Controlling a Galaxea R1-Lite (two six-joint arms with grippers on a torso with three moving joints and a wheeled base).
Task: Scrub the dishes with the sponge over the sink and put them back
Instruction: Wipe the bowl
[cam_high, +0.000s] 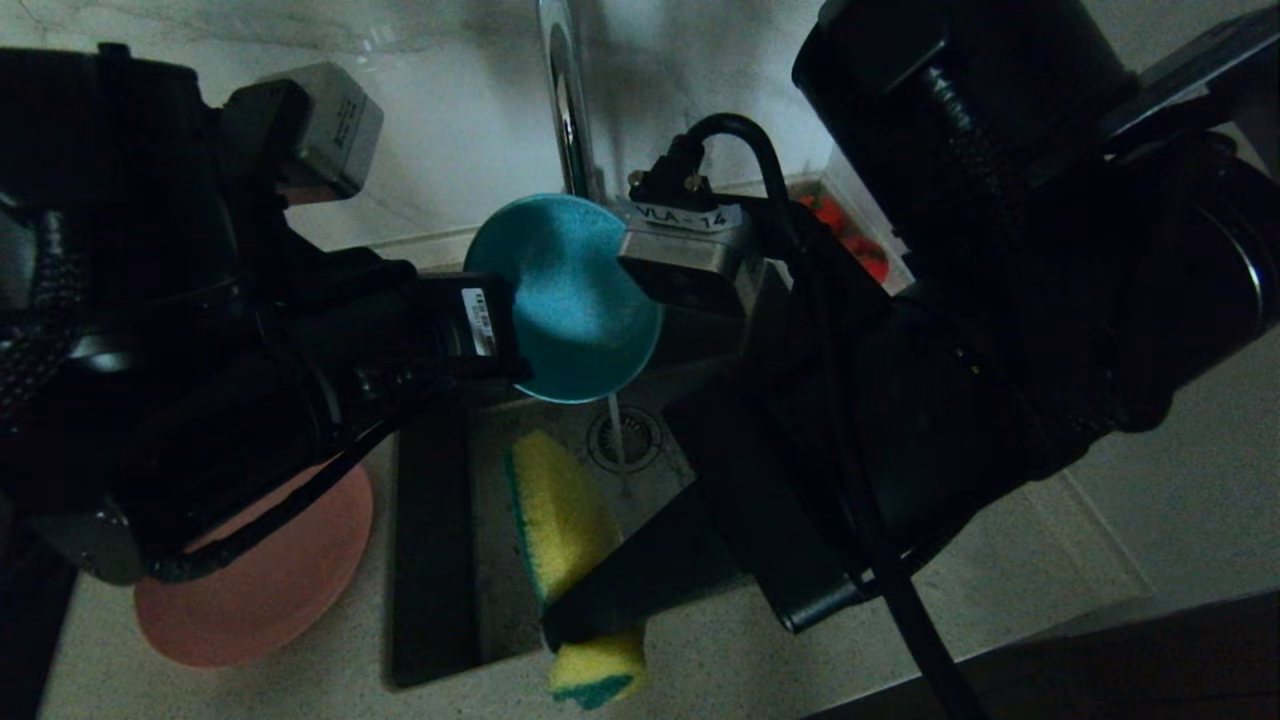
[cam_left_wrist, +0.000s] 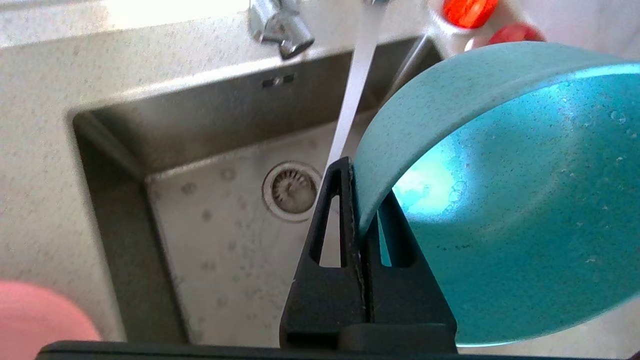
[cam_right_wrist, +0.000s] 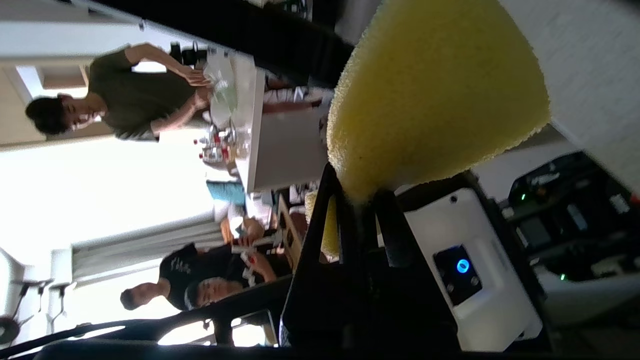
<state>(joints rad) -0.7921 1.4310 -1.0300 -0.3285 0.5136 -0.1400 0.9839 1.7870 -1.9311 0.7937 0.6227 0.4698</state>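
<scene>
While clamped: bowl (cam_left_wrist: 500, 200), sponge (cam_high: 565, 520)

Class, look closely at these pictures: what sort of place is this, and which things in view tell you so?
Most likely a kitchen counter: a steel sink with a running faucet, a pale speckled countertop, and dishes, a teal bowl and a pink plate.

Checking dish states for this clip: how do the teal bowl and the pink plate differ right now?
The teal bowl is held tilted above the sink, its rim pinched by the left gripper beside the running water; the pink plate lies flat on the counter left of the sink, untouched. The bowl looks smaller and deeper, the plate wider and shallower. Both are round and matte.
</scene>
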